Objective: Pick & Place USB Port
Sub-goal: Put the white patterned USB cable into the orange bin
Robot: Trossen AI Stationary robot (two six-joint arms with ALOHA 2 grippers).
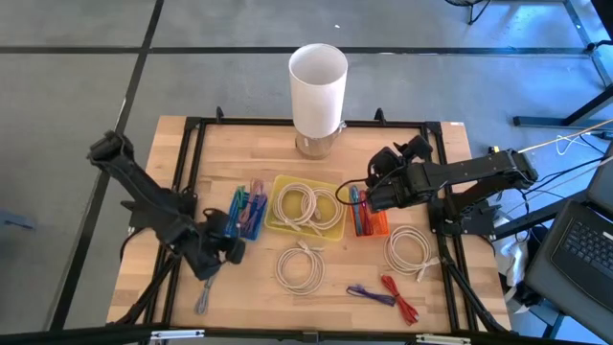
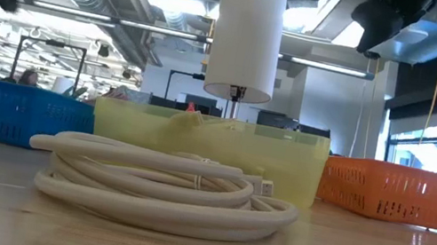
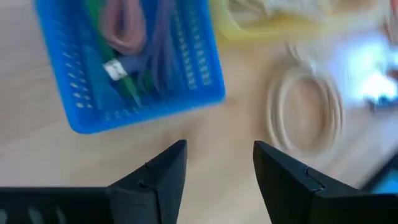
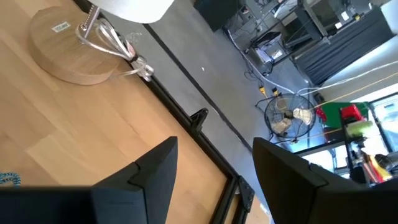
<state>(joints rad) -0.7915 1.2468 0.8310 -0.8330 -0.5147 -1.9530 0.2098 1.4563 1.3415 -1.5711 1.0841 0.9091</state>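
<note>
The left gripper (image 1: 226, 251) hung just beside the near end of the blue basket (image 1: 249, 215), its fingers (image 3: 163, 176) spread with only bare wood between them. In that basket, right ahead of the gripper, lay coloured USB cables (image 3: 134, 59). Beyond it sat the yellow tray (image 1: 330, 230) holding two coiled white cables (image 1: 296, 203), with another white coil (image 1: 300, 267) on the table (image 1: 172, 192) nearby. The right gripper (image 1: 362, 196) stood over the orange basket (image 1: 375, 225), fingers (image 4: 155, 168) parted and holding nothing, with the lamp (image 1: 318, 88) farther out ahead of it.
</note>
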